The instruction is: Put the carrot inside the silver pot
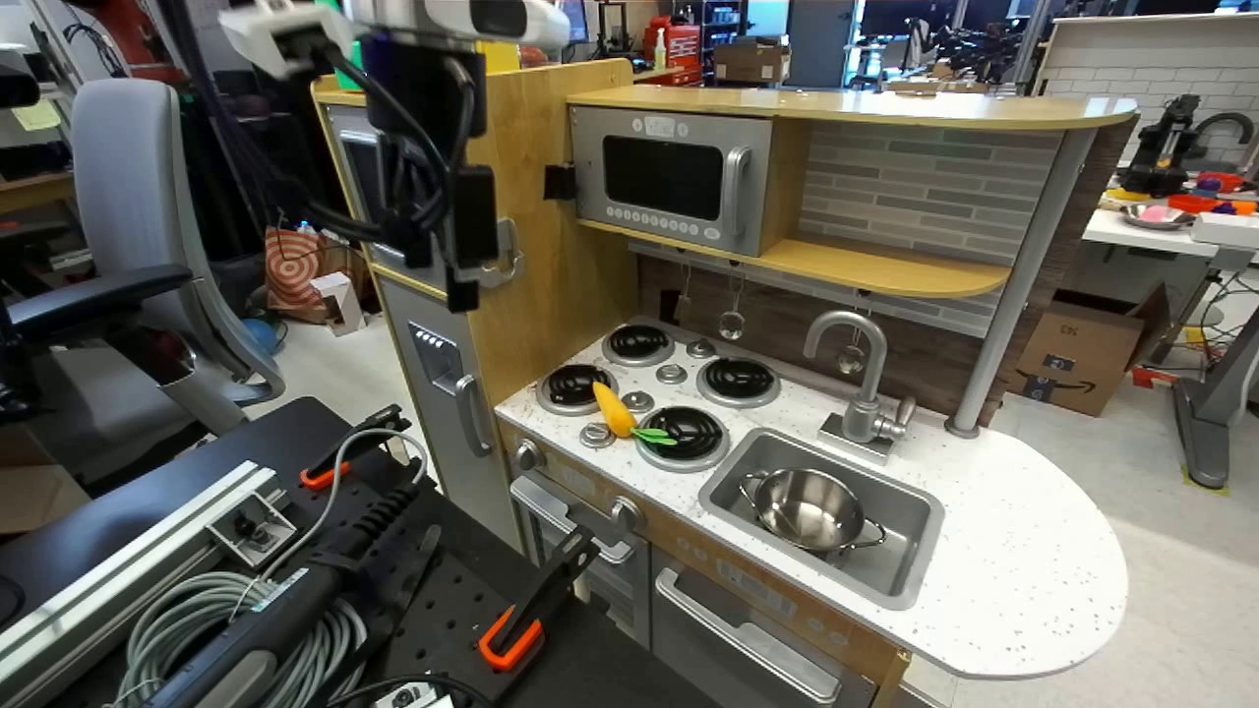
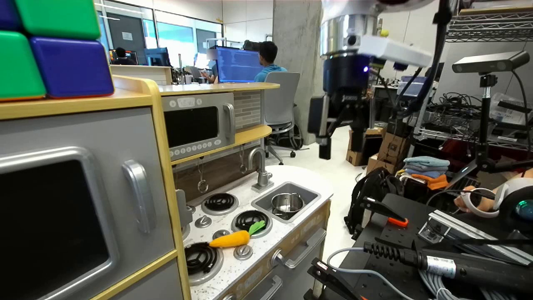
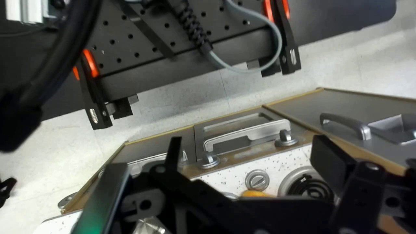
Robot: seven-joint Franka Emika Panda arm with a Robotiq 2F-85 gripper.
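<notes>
A: Where is the carrot?

B: On the speckled white countertop, lying on its side just beside a grey knob. The tapered tip reaches the edge of one burner; the green leafy end laps over another burner.

A: And the vessel meant to receive it?

B: The silver pot sits in the grey sink, near the faucet. Its reflective inside is in plain sight from where I stand; no carrot is in it.

A: What is the state of the gripper?

B: Unclenched, grasping nothing. In both exterior views it hangs raised, well apart from carrot and pot alike. In the wrist view the fingers stand wide of each other, and only an orange sliver of the carrot shows past the gripper.

A: How much of the task is done, then?

B: None of the transfer, as I judge it. The pot stands ready without a lid, and that is all.

A: What is left?

B: Probably every step: lower the gripper to the carrot, close on its body, lift, carry it across to the sink, bring it down within the pot's walls, and let go.
</notes>
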